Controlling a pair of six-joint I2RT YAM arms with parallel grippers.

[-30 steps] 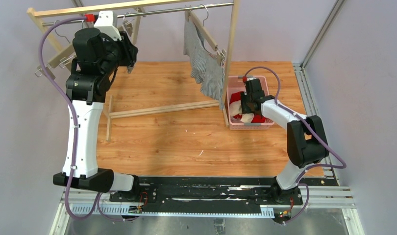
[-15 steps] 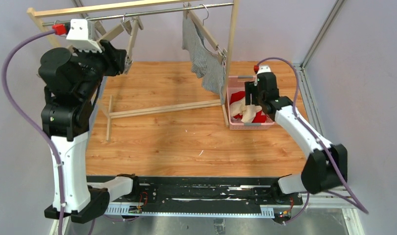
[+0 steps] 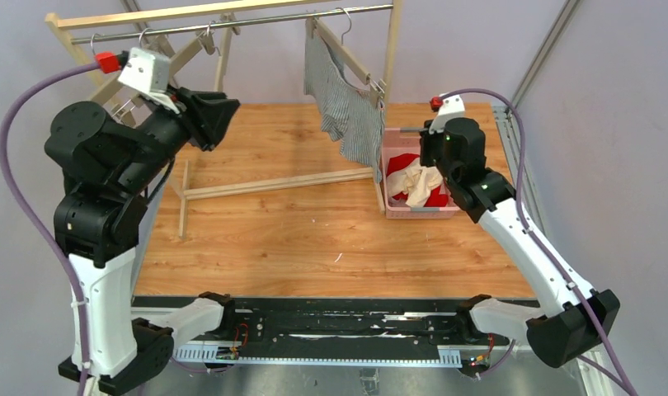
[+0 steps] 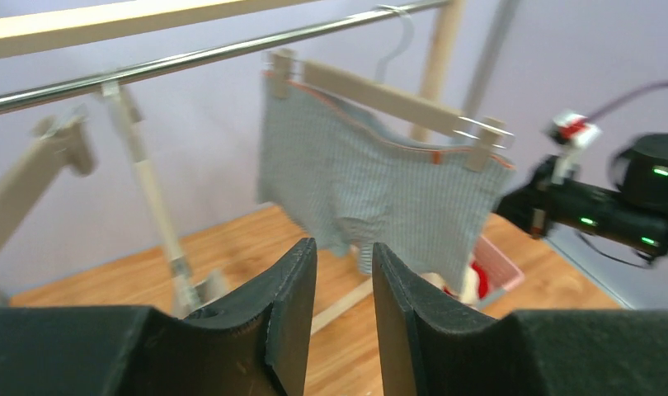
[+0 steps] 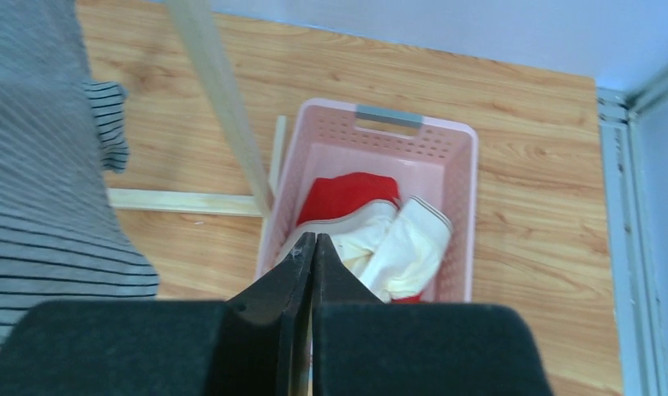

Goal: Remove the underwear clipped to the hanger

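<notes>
The grey-and-white pinstriped underwear hangs from clips on a wooden hanger at the right end of the rack's rail. In the left wrist view that same underwear hangs ahead of my left gripper, which is open, empty and well short of it. My left gripper is held high, left of the garment. The red underwear and the cream underwear lie in the pink basket. My right gripper hovers above them, shut and empty.
The wooden rack's right post stands between the striped pair and the pink basket. Three bare wooden hangers hang at the rail's left end, near my left arm. The rack's floor bars cross the wooden table.
My right gripper let the cream pair go into the basket, rose and shut. My left arm turned beside the bare hangers and now points right, at the striped pair.
</notes>
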